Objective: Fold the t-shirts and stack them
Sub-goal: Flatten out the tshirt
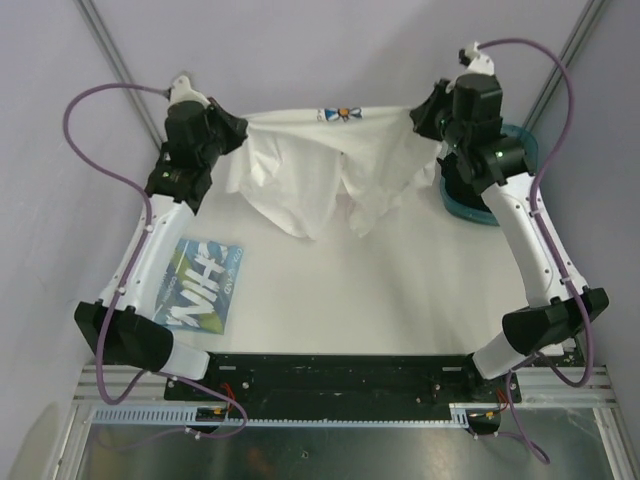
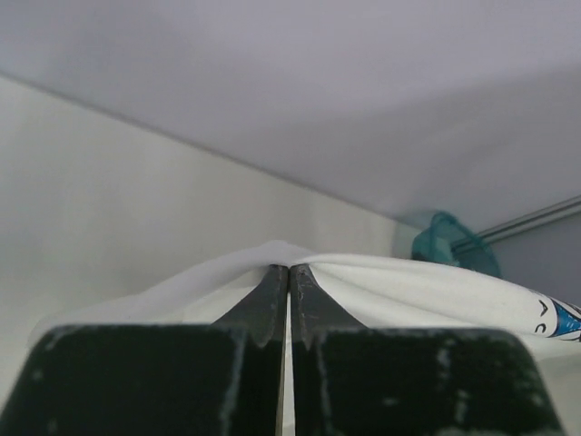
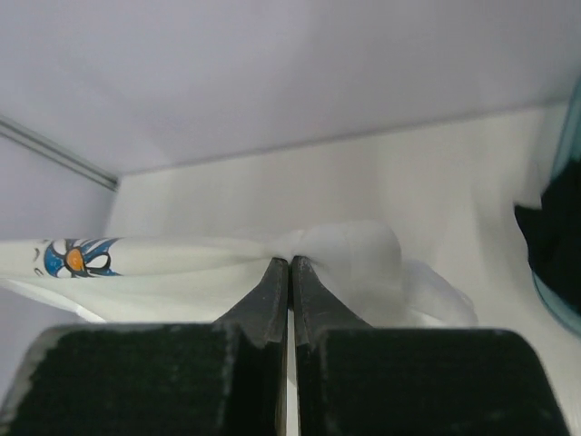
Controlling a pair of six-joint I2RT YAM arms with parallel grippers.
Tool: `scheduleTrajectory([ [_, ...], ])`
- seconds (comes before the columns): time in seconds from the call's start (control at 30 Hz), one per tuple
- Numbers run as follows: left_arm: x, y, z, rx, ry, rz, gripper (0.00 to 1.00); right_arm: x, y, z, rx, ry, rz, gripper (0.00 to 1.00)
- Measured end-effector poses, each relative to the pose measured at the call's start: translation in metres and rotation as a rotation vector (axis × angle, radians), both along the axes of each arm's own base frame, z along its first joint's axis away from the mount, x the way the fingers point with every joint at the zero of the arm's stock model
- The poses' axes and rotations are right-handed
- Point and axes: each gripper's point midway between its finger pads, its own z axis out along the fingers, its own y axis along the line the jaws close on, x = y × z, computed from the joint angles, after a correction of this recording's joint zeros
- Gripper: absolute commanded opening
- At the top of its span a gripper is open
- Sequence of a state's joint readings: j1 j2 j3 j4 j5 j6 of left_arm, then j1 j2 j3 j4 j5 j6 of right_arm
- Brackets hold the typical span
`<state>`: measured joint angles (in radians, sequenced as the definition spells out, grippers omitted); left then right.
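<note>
A white t-shirt with a blue daisy print (image 1: 330,160) hangs stretched between both grippers at the far side of the table, its lower part drooping in folds onto the table. My left gripper (image 1: 243,127) is shut on its left end (image 2: 272,259). My right gripper (image 1: 416,118) is shut on its right end (image 3: 345,250); the daisy print (image 3: 74,259) shows to the left in the right wrist view. A second t-shirt with a light-blue graphic and white letters (image 1: 203,285) lies folded flat at the near left.
A teal plastic bin (image 1: 490,185) stands at the far right, partly under my right arm; it also shows in the left wrist view (image 2: 445,245). The white table (image 1: 380,290) ends at a black rail near the arm bases. Lavender walls close the back.
</note>
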<state>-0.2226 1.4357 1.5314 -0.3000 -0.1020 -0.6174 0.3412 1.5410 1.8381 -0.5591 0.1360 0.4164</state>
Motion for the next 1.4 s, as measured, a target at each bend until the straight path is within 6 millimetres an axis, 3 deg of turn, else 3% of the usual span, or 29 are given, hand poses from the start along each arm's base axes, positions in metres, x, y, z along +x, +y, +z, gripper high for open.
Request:
scheduleTrajectory([
  [0.17, -0.009, 0.006, 0.076, -0.046, -0.155, -0.023, 0.0, -0.012, 0.003, 0.087, 0.069, -0.158, 0.049, 0.0],
  [0.23, -0.022, 0.007, 0.101, -0.063, -0.209, -0.043, 0.0, -0.026, 0.002, 0.116, 0.103, -0.211, 0.084, 0.0],
  [0.3, -0.038, 0.006, 0.125, -0.073, -0.261, -0.07, 0.0, -0.039, -0.001, 0.132, 0.126, -0.238, 0.113, 0.0],
  [0.43, -0.059, 0.004, 0.157, -0.085, -0.331, -0.127, 0.0, -0.058, -0.01, 0.133, 0.162, -0.214, 0.164, 0.0],
  [0.53, -0.045, -0.002, 0.154, -0.09, -0.307, -0.175, 0.0, -0.054, -0.013, 0.117, 0.191, -0.165, 0.197, 0.0],
  [0.63, -0.005, -0.011, 0.127, -0.089, -0.229, -0.224, 0.08, -0.016, -0.015, 0.069, 0.206, -0.049, 0.2, 0.0],
  [0.7, 0.036, -0.017, 0.084, -0.091, -0.136, -0.256, 0.29, 0.018, -0.015, 0.027, 0.205, 0.042, 0.187, 0.09],
  [0.77, 0.077, -0.02, 0.013, -0.09, 0.011, -0.266, 0.52, 0.06, -0.015, -0.042, 0.194, 0.18, 0.16, 0.26],
  [0.83, 0.101, -0.016, -0.083, -0.085, 0.211, -0.247, 0.66, 0.086, -0.019, -0.134, 0.163, 0.364, 0.113, 0.42],
  [0.87, 0.099, -0.013, -0.132, -0.078, 0.325, -0.238, 0.68, 0.088, -0.021, -0.171, 0.152, 0.442, 0.091, 0.48],
  [0.9, 0.092, -0.011, -0.168, -0.071, 0.415, -0.229, 0.7, 0.085, -0.026, -0.217, 0.127, 0.539, 0.068, 0.51],
  [0.93, 0.077, -0.007, -0.209, -0.064, 0.526, -0.209, 0.71, 0.078, -0.029, -0.246, 0.114, 0.612, 0.049, 0.53],
  [1.0, 0.05, -0.002, -0.25, -0.05, 0.659, -0.187, 0.7, 0.059, -0.034, -0.288, 0.076, 0.731, 0.024, 0.55],
  [1.03, 0.038, 0.001, -0.263, -0.035, 0.703, -0.174, 0.67, 0.053, -0.035, -0.295, 0.059, 0.759, 0.015, 0.56],
  [1.1, 0.023, 0.006, -0.271, -0.012, 0.731, -0.149, 0.59, 0.053, -0.034, -0.291, 0.038, 0.743, 0.007, 0.56],
  [1.3, -0.001, 0.02, -0.25, 0.019, 0.685, -0.055, 0.43, 0.05, -0.023, -0.236, 0.004, 0.584, 0.007, 0.56],
  [1.4, -0.01, 0.022, -0.252, 0.012, 0.682, 0.004, 0.4, 0.043, -0.017, -0.219, 0.001, 0.533, 0.018, 0.56],
])
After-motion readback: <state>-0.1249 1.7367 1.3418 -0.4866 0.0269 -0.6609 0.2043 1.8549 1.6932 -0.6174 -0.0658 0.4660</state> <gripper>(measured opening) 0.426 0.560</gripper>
